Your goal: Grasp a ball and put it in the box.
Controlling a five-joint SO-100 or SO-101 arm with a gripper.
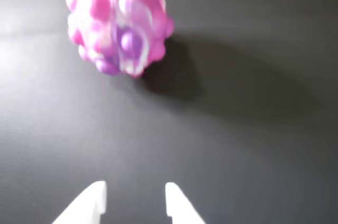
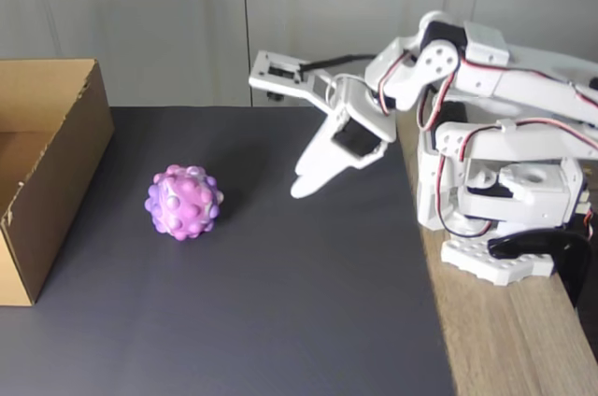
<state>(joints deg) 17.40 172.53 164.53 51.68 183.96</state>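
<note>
The pink and purple bumpy ball [image 2: 183, 202] rests on the dark mat, left of centre in the fixed view. In the wrist view the ball [image 1: 116, 23] lies at the top left, blurred, well ahead of my white fingertips. My gripper [image 2: 301, 189] hangs above the mat to the right of the ball, pointing roughly level and left, clearly apart from it. In the wrist view the gripper [image 1: 134, 195] is open, with bare mat between the two tips. The brown cardboard box [image 2: 56, 181] stands open-topped at the left edge, left of the ball.
A dark grey mat [image 2: 280, 321] covers most of the table. A strip of bare wooden table [image 2: 505, 340] runs along the right, where the arm's white base [image 2: 500, 200] is mounted. A pale wall closes off the back.
</note>
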